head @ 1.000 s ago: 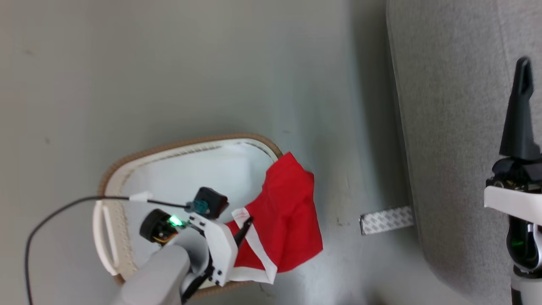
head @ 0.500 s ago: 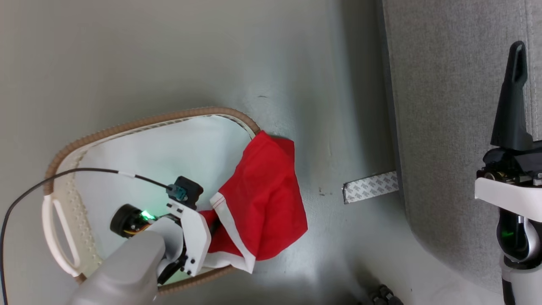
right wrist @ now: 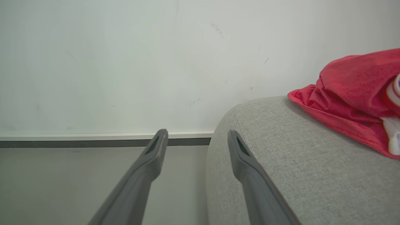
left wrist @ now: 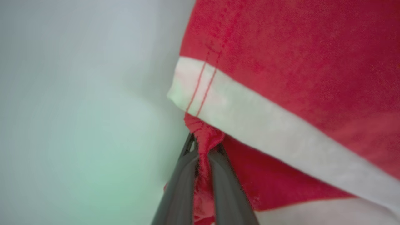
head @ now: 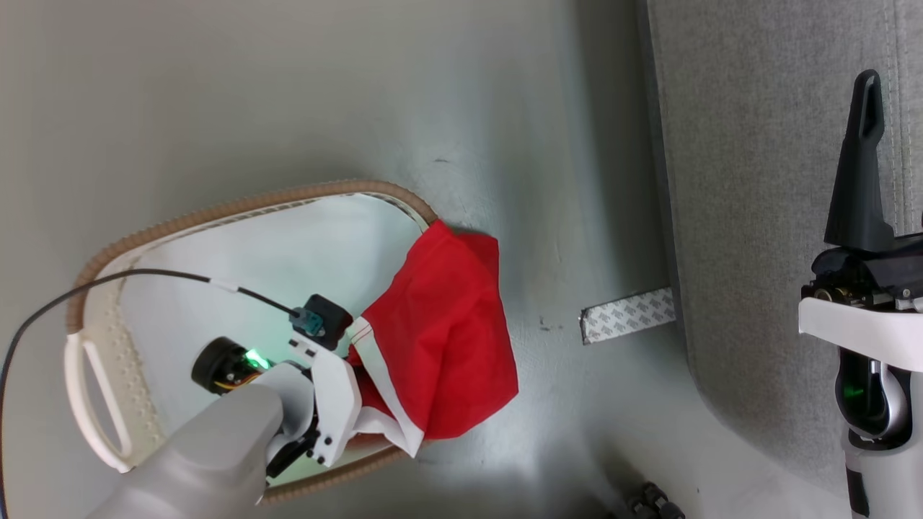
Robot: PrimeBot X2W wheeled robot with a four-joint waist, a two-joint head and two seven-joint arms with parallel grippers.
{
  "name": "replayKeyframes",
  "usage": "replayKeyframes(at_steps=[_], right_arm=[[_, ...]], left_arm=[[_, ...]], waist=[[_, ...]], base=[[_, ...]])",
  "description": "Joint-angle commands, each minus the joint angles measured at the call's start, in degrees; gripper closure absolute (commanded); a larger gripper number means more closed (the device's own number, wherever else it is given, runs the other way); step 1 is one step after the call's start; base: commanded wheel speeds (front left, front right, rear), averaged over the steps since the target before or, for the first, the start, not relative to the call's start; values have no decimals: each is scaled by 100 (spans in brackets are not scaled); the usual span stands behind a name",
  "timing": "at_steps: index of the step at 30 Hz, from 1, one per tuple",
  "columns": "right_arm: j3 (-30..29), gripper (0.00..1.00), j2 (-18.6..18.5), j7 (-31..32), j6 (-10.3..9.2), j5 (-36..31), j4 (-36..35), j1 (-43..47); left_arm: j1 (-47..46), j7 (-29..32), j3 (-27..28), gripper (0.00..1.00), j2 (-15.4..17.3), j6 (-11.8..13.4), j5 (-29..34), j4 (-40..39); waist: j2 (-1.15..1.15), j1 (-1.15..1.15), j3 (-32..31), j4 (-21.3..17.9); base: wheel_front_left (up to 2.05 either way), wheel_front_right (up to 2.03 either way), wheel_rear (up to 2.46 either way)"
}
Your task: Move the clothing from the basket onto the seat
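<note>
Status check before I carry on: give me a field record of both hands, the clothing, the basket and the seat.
left hand: shut on a bunched red fold of the held garment
held garment: draped over the basket rim, part hanging outside
right hand: open, empty, beside the seat edge
second garment: lying on the seat
floor: tape strip between basket and seat
</note>
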Motion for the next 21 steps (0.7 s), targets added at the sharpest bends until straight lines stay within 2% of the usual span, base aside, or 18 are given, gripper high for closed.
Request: replayKeyframes(at_steps=[1, 11, 17, 21], right_arm=[[3, 0, 18, -44, -15, -15, 59, -95], [-19, 0, 12, -49, -15, -122, 215, -53], [-85, 0, 4, 35, -15, -177, 357, 151], [-143, 0, -101, 141, -15, -131, 490, 418]], left_arm=[[-69, -120, -69, 100, 47, 9, -137, 60], [94, -647, -297, 100, -152, 9, -575, 169], [318, -1181, -407, 100, -323, 9, -813, 67], [498, -1687, -454, 100, -437, 9, -944, -156]], waist=[[0, 0, -90, 45], [0, 0, -838, 220], [0, 0, -1667, 401], [0, 0, -2443, 620]], base=[[0, 0, 0], [0, 0, 0], [0, 0, 0], [0, 0, 0]])
